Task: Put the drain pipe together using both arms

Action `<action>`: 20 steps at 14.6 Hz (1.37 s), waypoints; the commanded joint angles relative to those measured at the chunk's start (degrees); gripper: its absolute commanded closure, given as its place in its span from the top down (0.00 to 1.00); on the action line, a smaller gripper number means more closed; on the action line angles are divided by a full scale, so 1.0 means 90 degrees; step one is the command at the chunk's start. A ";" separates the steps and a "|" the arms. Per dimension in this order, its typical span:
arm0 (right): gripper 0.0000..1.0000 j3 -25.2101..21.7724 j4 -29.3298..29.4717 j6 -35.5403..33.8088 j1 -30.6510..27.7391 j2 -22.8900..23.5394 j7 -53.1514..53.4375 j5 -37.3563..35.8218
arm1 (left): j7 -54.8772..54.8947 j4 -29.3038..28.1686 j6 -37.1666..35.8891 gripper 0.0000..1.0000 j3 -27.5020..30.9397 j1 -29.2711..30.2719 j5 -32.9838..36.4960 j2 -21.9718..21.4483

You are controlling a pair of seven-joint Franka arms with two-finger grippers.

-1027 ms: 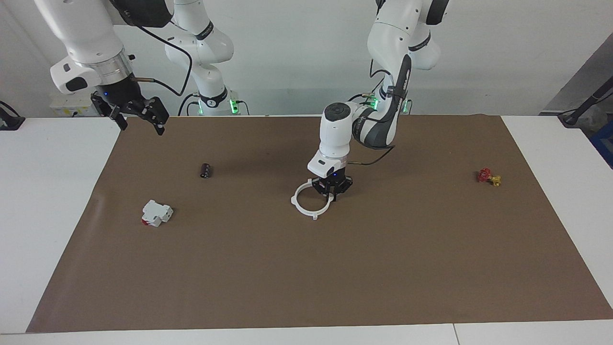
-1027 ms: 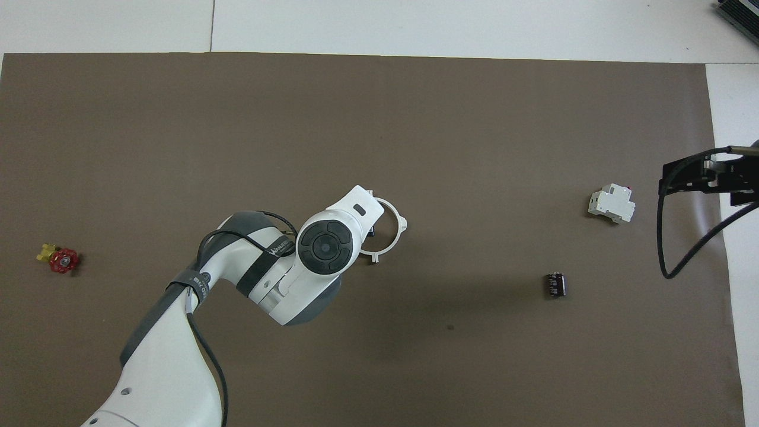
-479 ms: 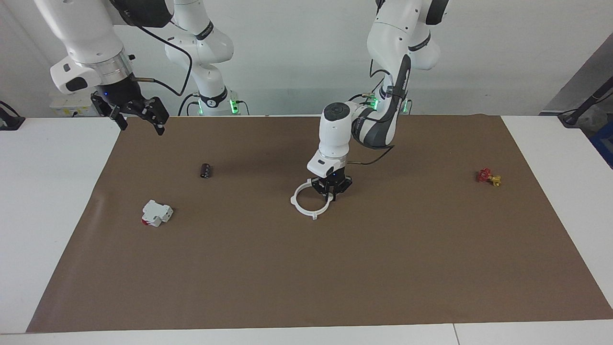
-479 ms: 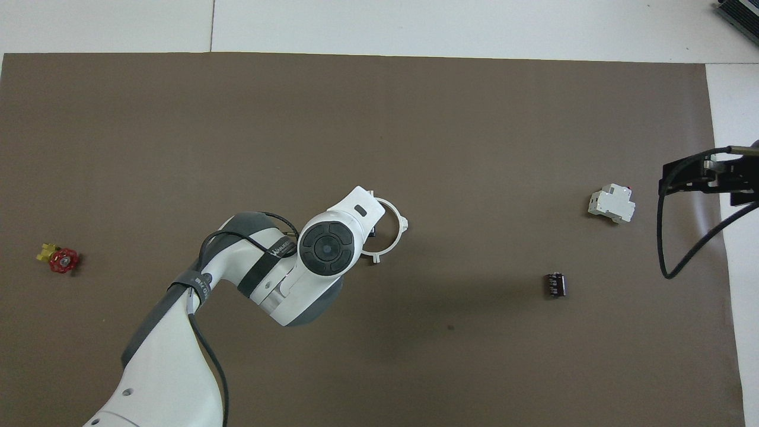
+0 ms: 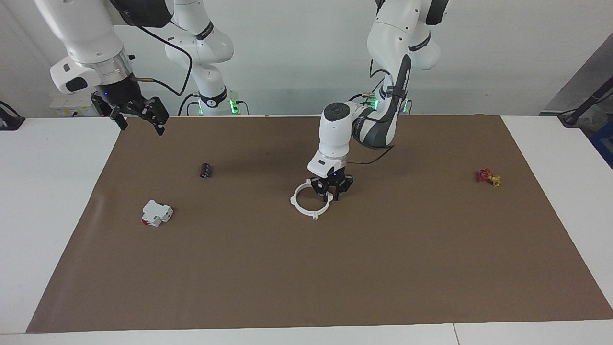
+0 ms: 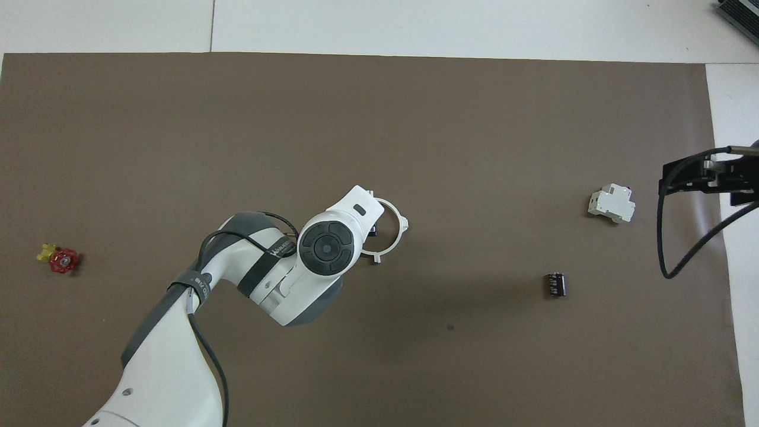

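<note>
joined drain pipe ring (image 5: pixel 308 201) flat directly under left gripper (image 5: pixel 331 193), grip state unclear; right gripper (image 5: pixel 140 116) spread, waiting well apart.

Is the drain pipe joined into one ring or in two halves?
Joined: drain pipe lies as one closed white ring on the mat.

Plain brown mat (image 5: pixel 335 268) over a white table (image 5: pixel 48 201). White ring (image 5: pixel 309 203), joined up. Blocky white piece (image 5: pixel 156 213) with a red bit. Small black cylinder (image 5: pixel 206 170). Little red and yellow valve (image 5: pixel 488 177). White arms, dark grey joints, black grippers.
</note>
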 commanded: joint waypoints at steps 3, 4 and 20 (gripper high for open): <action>1.00 -0.0005 -0.0037 -0.0071 -0.0031 -0.0035 -0.0164 0.0155 | -0.0170 0.0047 0.0071 1.00 0.0082 -0.0030 0.0184 -0.0017; 1.00 -0.0005 -0.0037 -0.0071 -0.0031 -0.0035 -0.0164 0.0145 | -0.0160 0.0067 0.0042 1.00 0.0082 -0.0001 0.0184 -0.0055; 1.00 -0.0005 -0.0037 -0.0071 -0.0031 -0.0035 -0.0173 0.0155 | 0.4028 0.0028 -0.3385 1.00 0.0062 0.1755 -0.0461 -0.1667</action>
